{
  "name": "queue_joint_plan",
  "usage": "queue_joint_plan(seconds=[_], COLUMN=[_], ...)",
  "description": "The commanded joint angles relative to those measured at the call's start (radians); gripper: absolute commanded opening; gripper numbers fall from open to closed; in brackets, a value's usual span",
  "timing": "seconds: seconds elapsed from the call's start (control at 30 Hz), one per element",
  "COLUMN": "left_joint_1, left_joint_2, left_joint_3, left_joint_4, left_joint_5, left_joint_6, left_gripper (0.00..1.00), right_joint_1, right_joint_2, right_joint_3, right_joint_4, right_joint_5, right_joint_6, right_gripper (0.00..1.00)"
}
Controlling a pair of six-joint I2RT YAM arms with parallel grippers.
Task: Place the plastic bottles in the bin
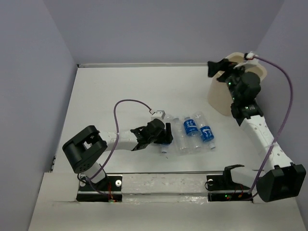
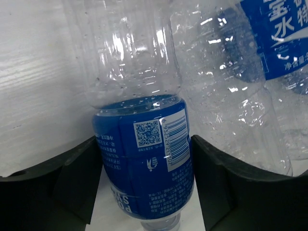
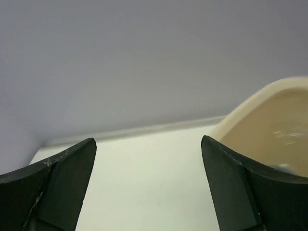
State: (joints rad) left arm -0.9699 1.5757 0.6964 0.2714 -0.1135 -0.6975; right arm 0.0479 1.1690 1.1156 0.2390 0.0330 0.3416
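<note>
Right wrist: right end effector [image 3: 148, 144] gapes beside bin [image 3: 274, 120] rim.

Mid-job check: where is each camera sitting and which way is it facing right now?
Top external: above and behind the bases, looking down on the table; both arms show.
Left wrist: low, facing a blue-labelled bottle between its own fingers.
Right wrist: facing the back wall, bin at right; own fingers show.
Shared: top and right wrist both show the bin.
</note>
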Motion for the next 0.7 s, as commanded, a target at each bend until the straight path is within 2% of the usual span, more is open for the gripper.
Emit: queue_joint_plan(seconds=[0.0,0.03,0.07,0.17,0.2,0.27,0.43,0.53,0.67], left_joint_1=[-0.001,-0.001,-0.001,-0.003,-0.003,-0.004,-0.024,-0.036,-0.039], left_joint_2=[-0.014,-0.029,-0.045,-0.132,-0.188,-0.255,-0.495,-0.552,-0.537], left_joint_3=[0.0,-0.009,-0.03,-0.061,-0.084,-0.104,-0.143,-0.158,-0.138], left_joint_4=[0.032,0.032,0.029,0.002,-0.011,-0.024,-0.032,0.018,0.048], left_joint_5=[-0.066,-0.072,-0.078,-0.104,-0.112,-0.127,-0.172,-0.155,-0.089], left_joint_6=[-0.02,-0.023,-0.023,-0.025,-0.02,-0.017,0.045,0.111,0.156], left_gripper=[0.71,0.67,0.66,0.65,0.62,0.62,0.61,0.61,0.61], right_joint_1=[0.208,0.237,0.298,0.375,0.403,0.426,0.52,0.549,0.56], right_joint_2=[-0.046,-0.055,-0.058,-0.039,-0.028,-0.006,0.058,0.101,0.132], right_joint_3=[-0.164,-0.221,-0.246,-0.322,-0.339,-0.39,-0.419,-0.398,-0.384], right_joint_4=[0.006,0.003,0.0,-0.013,0.005,0.042,0.163,0.2,0.262], right_joint_5=[-0.062,-0.071,-0.076,-0.093,-0.138,-0.185,-0.238,-0.297,-0.373], right_joint_6=[0.039,0.056,0.085,0.172,0.203,0.304,0.418,0.438,0.458], right_gripper=[0.95,0.95,0.96,0.97,0.99,0.99,1.0,1.0,1.0])
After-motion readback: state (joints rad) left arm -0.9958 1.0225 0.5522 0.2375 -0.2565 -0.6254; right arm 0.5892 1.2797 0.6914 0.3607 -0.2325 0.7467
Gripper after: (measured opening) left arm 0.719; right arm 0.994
